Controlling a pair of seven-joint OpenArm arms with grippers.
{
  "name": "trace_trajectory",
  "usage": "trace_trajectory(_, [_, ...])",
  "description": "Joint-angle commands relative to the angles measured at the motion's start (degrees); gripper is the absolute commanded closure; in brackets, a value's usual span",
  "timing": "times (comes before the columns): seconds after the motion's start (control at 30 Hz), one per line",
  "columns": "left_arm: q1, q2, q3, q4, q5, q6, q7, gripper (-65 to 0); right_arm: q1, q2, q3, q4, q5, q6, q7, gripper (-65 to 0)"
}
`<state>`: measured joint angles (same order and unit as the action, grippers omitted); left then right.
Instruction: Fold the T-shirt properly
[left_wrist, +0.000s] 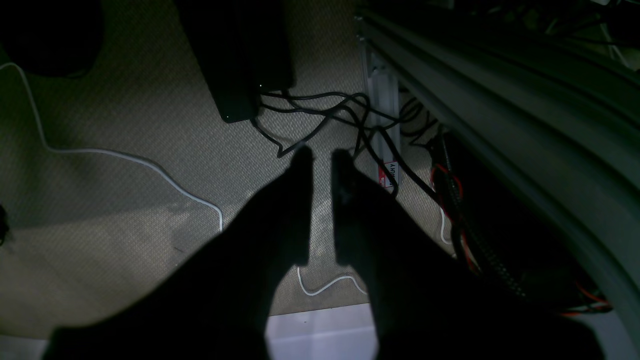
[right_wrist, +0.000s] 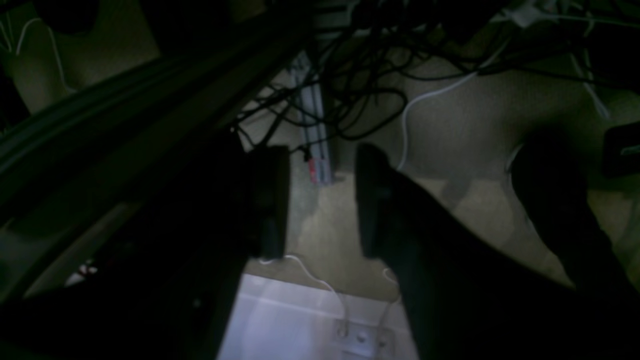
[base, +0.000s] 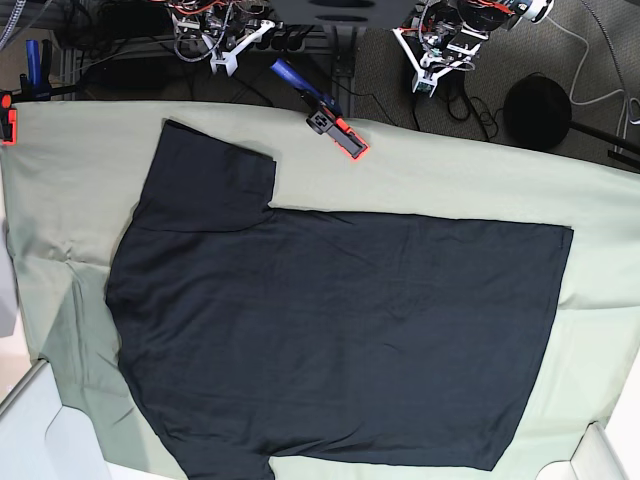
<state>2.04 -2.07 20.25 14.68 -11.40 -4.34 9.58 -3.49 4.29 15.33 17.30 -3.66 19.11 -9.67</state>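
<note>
The black T-shirt (base: 340, 330) lies spread flat on the pale green sheet (base: 60, 170), hem to the right. One sleeve (base: 210, 180) points to the upper left; the other runs off the bottom edge. Both arms sit folded at the far edge, off the shirt. My left gripper (base: 428, 78) hangs over the floor; in the left wrist view (left_wrist: 322, 157) its fingers stand a narrow gap apart, empty. My right gripper (base: 225, 55) is open wider and empty in the right wrist view (right_wrist: 322, 165). The shirt shows in neither wrist view.
A blue and orange clamp (base: 335, 125) lies at the sheet's far edge. A round black disc (base: 537, 110) sits at the back right. Both wrist views show carpet, cables (left_wrist: 320, 115) and an aluminium frame rail (left_wrist: 382, 100).
</note>
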Motion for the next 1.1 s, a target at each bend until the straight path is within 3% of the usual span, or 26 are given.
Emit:
trace_trajectory(0.0, [-0.13,0.00,0.04,0.37,0.09,-1.29,-0.42,-10.4,-0.02,0.33,-0.11,0.37,0.24,-2.60,0.28,-23.4])
trace_trajectory(0.8, [-0.13,-0.02,0.04,0.37,0.07,-1.33,0.68,-10.4,-0.04,0.61,-0.11,0.37,2.82,-2.32,0.22,-23.4])
trace_trajectory(0.93, [0.26,-0.44,0.02,1.25,3.34,-4.35,6.16,-10.4,-0.39,1.75,-0.11,0.39,2.80,-2.14,-2.08,-23.4])
trace_trajectory(1.07, [3.67,-2.69,0.02,6.01,3.30,-6.27,6.51,-10.4,-3.06,4.09,-0.11,2.05,2.84,-0.48,-2.84,-23.4])
